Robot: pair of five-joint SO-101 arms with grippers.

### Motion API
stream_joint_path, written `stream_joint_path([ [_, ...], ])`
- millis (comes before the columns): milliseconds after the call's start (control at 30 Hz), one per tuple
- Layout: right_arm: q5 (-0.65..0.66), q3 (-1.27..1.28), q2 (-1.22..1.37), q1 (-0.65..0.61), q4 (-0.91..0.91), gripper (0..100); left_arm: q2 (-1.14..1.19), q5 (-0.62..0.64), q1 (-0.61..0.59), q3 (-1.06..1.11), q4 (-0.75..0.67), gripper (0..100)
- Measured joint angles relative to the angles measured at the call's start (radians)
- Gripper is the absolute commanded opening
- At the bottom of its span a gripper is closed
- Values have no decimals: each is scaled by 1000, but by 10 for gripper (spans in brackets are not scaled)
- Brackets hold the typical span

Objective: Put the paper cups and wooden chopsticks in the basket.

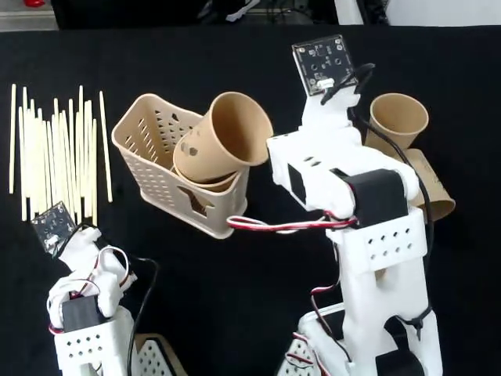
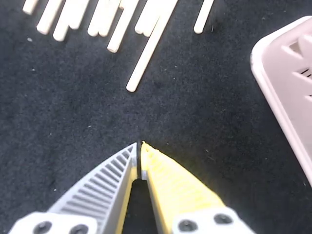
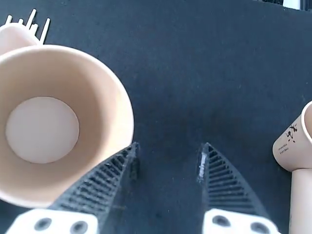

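The left gripper (image 2: 140,152) is closed near the chopsticks (image 1: 63,157). The right gripper (image 3: 168,158) is part open beside a cup (image 3: 44,122) in the basket (image 1: 149,168).

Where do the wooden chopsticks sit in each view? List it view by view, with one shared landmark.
High view: the wooden chopsticks lie in a row at the left, beside the basket.
Left wrist view: chopstick ends lie ahead of the shut left tool.
Right wrist view: chopstick tips peek beyond the paper cup.
Shared landmark: the black table.
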Motion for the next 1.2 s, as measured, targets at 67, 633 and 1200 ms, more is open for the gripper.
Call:
stream_joint_path([
  [67,0,-17,0,-2,0,204,0,0,0,0,0,30],
  [633,0,-48,-3,-72,-26,204,0,0,0,0,0,30],
  [1200,310,-224,-63,229,226,144,0,0,0,0,0,30],
])
